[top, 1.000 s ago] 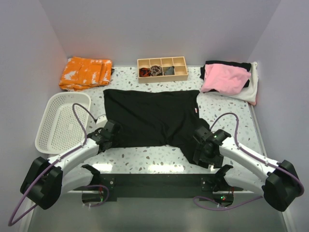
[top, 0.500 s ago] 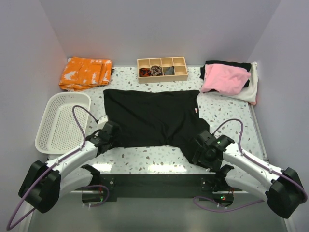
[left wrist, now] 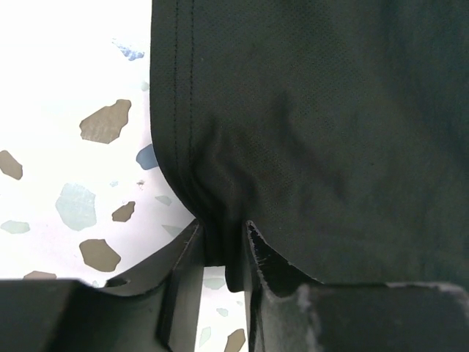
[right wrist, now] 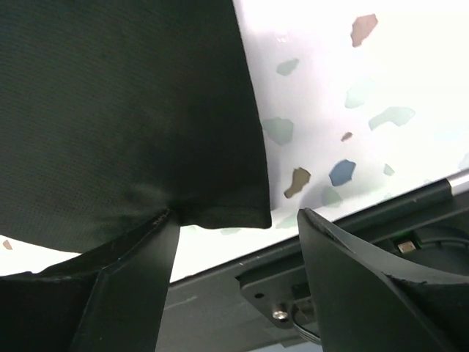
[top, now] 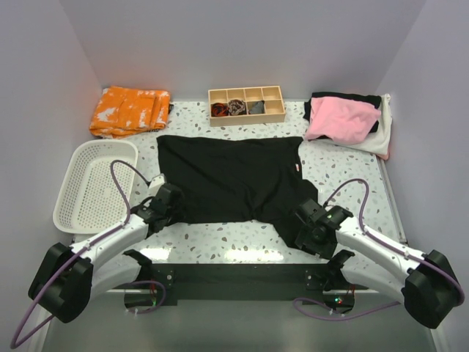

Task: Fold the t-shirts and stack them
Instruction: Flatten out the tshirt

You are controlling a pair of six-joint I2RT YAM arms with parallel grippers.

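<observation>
**In the middle of the counter: one corner pinched, one still waiting**

In the middle of the top view, the black t-shirt [top: 231, 176] lies flat on the speckled counter [top: 220, 240]. The other t-shirts [top: 343, 119], pink on top, sit in a pile in the upper right.

The black shirt is soft, light and floppy, so it will sag and wrinkle if it is lifted by one spot. The best places to hold it are the two lower corners, right at the stitched hem.

The left end effector [left wrist: 222, 242] is squeezed narrow on a little pinch of hem at the lower left. The right end effector [right wrist: 236, 216] stands wide around the lower right corner and has probably not gripped it yet.

Since a second ago, the right arm has slid lower in the frame. The left arm has barely moved, and the shirt lies the same.
</observation>
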